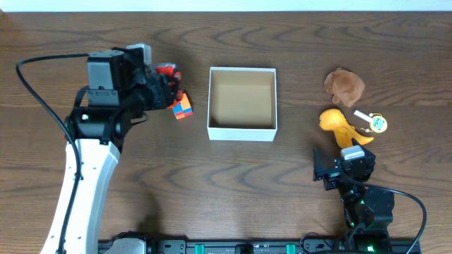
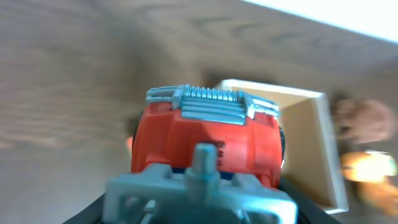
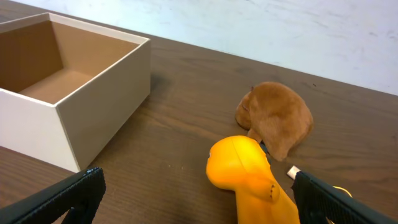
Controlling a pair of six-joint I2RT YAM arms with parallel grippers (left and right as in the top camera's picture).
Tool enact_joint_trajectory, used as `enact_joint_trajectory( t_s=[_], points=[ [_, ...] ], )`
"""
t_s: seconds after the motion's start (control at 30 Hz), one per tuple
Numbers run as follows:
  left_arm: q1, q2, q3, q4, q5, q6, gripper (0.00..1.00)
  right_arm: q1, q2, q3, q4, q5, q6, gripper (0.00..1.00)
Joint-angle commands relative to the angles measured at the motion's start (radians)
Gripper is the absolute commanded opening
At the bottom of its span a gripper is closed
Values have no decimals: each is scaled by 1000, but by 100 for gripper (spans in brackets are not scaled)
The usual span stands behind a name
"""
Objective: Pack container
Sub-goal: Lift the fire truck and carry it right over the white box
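Note:
The container (image 1: pixel 242 131) is a square white box with a tan inside at the table's middle; it also shows in the left wrist view (image 2: pixel 311 143) and in the right wrist view (image 3: pixel 93 99). My left gripper (image 1: pixel 164 86) is shut on a red toy truck with a grey grille (image 2: pixel 211 134), left of the container. A small orange, red and blue block toy (image 1: pixel 183 108) lies just below it. My right gripper (image 1: pixel 344 168) is open, and an orange toy (image 3: pixel 252 171) lies on the table just ahead of its fingers.
A brown plush toy (image 1: pixel 344 85) lies right of the container, also in the right wrist view (image 3: pixel 277 115). A small white and yellow toy (image 1: pixel 374 122) lies beside the orange toy (image 1: pixel 339 124).

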Motion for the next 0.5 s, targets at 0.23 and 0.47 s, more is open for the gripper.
enact_joint_trajectory(
  t_s=[0.23, 0.47],
  points=[
    [-252, 22, 6, 181, 23, -105, 6, -12, -5, -2, -3, -6, 11, 99],
    [-360, 117, 6, 217, -82, -103, 6, -12, -5, -2, -3, -6, 11, 99]
  ],
)
